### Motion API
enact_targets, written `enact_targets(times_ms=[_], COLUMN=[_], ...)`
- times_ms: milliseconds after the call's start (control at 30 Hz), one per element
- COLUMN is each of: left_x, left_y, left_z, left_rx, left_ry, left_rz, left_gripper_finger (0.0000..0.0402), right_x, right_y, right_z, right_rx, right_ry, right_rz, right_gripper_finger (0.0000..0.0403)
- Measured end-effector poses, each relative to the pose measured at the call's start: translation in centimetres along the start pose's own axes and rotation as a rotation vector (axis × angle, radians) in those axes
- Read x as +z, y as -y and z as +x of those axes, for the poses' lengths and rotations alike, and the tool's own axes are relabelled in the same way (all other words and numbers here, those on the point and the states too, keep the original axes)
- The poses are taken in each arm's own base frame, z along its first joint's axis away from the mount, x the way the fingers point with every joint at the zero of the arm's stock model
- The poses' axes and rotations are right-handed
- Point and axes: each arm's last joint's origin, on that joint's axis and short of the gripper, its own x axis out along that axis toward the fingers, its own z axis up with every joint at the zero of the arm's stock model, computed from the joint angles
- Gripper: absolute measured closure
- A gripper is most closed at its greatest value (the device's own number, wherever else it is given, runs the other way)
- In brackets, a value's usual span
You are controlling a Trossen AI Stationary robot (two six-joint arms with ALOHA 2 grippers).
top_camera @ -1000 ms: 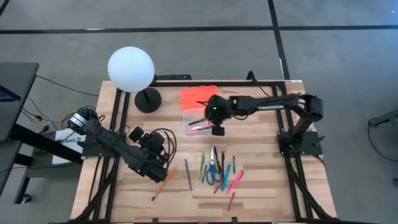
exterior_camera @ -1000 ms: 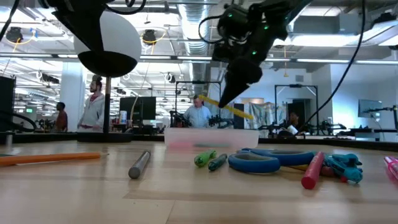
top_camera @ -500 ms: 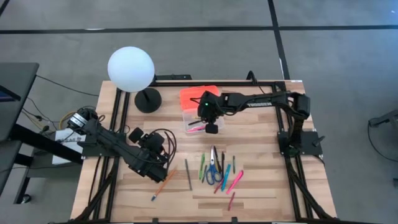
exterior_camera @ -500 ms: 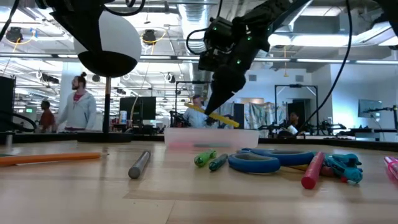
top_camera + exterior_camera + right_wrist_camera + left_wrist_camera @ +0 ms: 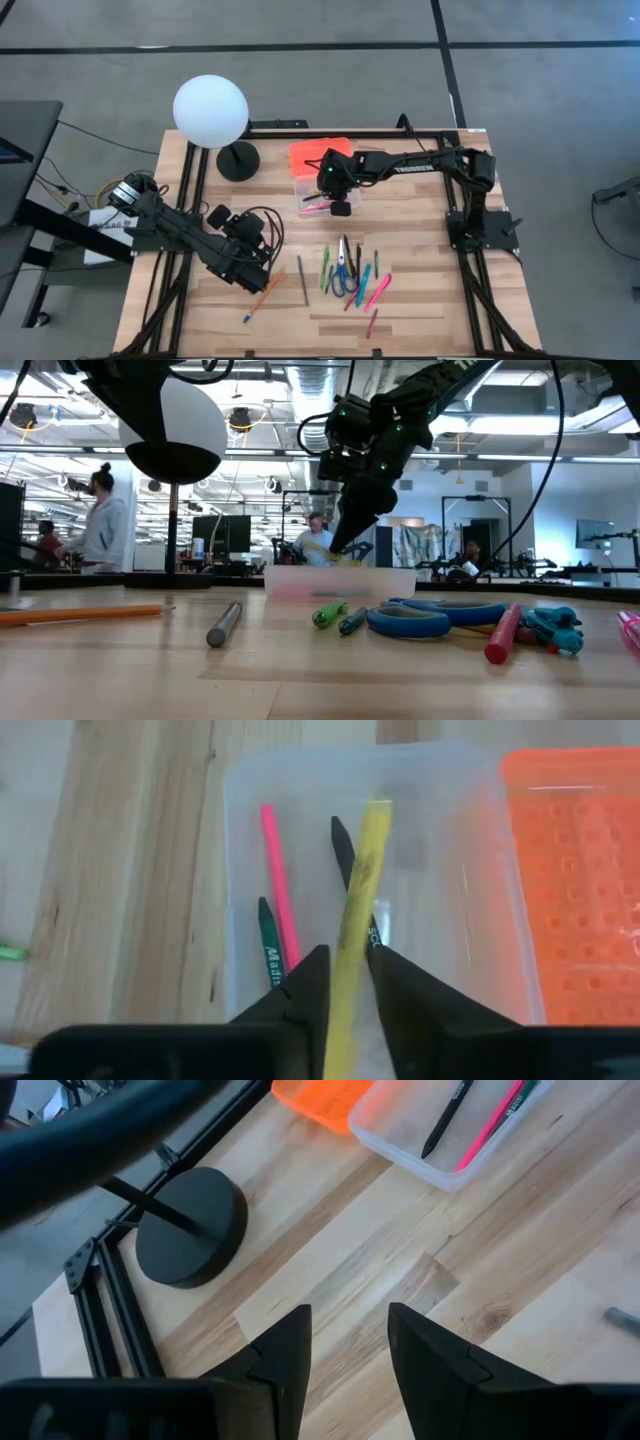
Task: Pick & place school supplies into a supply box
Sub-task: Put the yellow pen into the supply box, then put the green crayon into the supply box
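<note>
The right claw (image 5: pixel 340 196) now hangs directly over the clear box (image 5: pixel 240 840), having swung in from the side and dropped lower, so the yellow pencil (image 5: pixel 358 910) has gone from slanting high above the rim to dipping inside. Its fingers have just begun to part, yet the pencil sits between them, touching both or nearly so; whether it is fully released cannot be told. Under it in the box lie a pink pencil (image 5: pixel 279 898), a green pen (image 5: pixel 269 956) and a black pen (image 5: pixel 343 848), with the orange lid (image 5: pixel 318 154) lying beside the box. That suggests one more item is about delivered. The scissors (image 5: pixel 343 270) and remaining pens (image 5: pixel 372 288) wait on the desk (image 5: pixel 420 320). The left claw (image 5: pixel 345 1360) rests idle over the desk's left part, fingers apart and empty.
</note>
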Motion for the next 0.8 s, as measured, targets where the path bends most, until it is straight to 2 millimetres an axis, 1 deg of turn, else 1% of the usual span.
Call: enact_targets(times_ms=[133, 233, 333, 433, 567, 667, 800], left_x=[0.0, 0.0, -0.1, -0.3, -0.5, -0.6, -1.1], left_y=[0.0, 0.0, 0.0, 0.1, 0.5, 0.8, 1.4], left_z=[0.0, 0.0, 0.0, 0.0, -0.1, -0.1, -0.7], left_rx=[0.000, 0.000, -0.005, -0.022, -0.068, -0.097, -0.151], left_ry=[0.005, -0.004, -0.038, -0.103, -0.189, -0.228, -0.240], left_rz=[-0.007, 0.012, 0.035, 0.043, 0.037, -0.023, -0.092], left_gripper_finger=[0.0271, 0.0271, 0.0271, 0.0271, 0.0271, 0.0271, 0.0271], right_x=[-0.3, -0.3, -0.1, 0.3, 0.6, 0.7, 0.5], right_y=[0.2, 0.2, 0.1, -0.1, -0.7, -1.3, -2.4], right_z=[0.0, -0.2, -1.2, -3.3, -7.0, -9.9, -13.3], right_rx=[0.004, 0.006, -0.001, -0.007, -0.006, 0.031, 0.055], right_ry=[-0.018, -0.026, -0.006, 0.019, 0.059, 0.099, 0.142], right_rz=[0.054, 0.073, 0.080, 0.075, 0.082, 0.081, 0.061], right_gripper_finger=[0.0289, 0.0271, 0.0264, 0.0265, 0.0275, 0.0283, 0.0286])
